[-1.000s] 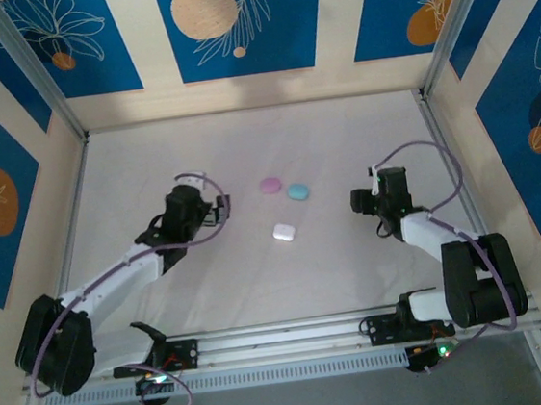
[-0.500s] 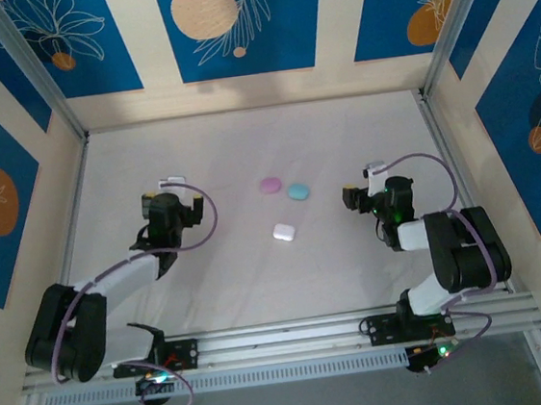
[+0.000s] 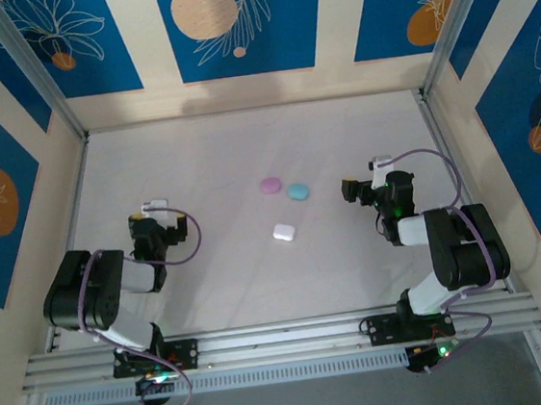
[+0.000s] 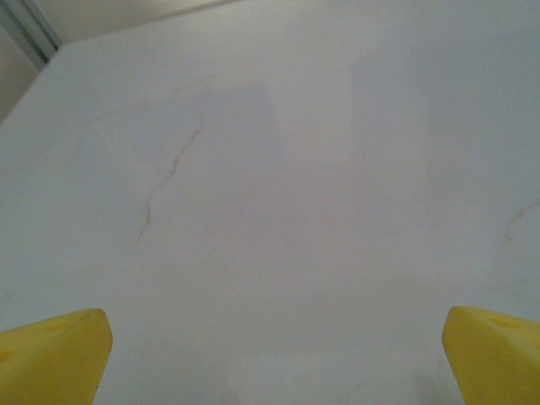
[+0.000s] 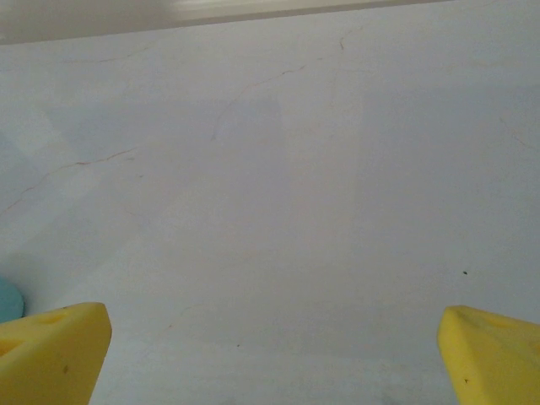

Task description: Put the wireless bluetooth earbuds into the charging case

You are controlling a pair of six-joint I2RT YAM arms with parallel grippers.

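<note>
Cases are lying in the middle of the table: pink case just beside teal case, white case closer to the near edge. Left gripper and right gripper are hanging wide open, holding nothing, toward the left and right edges.

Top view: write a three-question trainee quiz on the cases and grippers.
1. Fill in: in the top view, the teal case lies just ___ of the pink case.
2. Which case lies lowest in the top view? A pink case, B teal case, C white case.
3. True or false: the right gripper grips the teal case.
Key: 1 right; 2 C; 3 false, its jaws stand open with nothing between them.
</note>
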